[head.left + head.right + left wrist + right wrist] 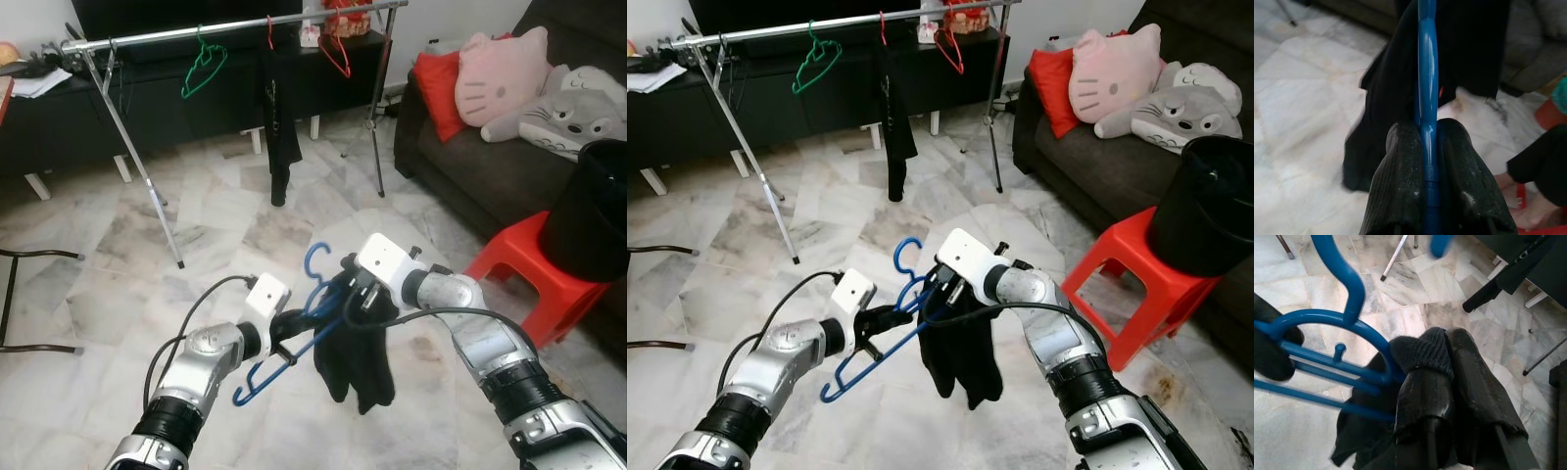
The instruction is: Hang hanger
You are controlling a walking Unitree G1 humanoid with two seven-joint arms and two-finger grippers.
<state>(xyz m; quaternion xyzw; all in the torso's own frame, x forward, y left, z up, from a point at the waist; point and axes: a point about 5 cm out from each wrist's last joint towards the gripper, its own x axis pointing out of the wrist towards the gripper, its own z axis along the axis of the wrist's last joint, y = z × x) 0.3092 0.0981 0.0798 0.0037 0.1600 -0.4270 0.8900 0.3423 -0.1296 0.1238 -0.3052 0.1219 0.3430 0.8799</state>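
Clothes rack [235, 27]: well ahead of the robot across the floor, rail running left to right.
Blue hanger [284, 343]: held low between both arms, hook up, toward the rack.
Black garment [358, 362]: draped on the hanger's right side.
Left gripper [1427, 161]: clamped on the hanger's bar.
Right gripper [1449, 357]: pinching the garment's cloth at the hanger.
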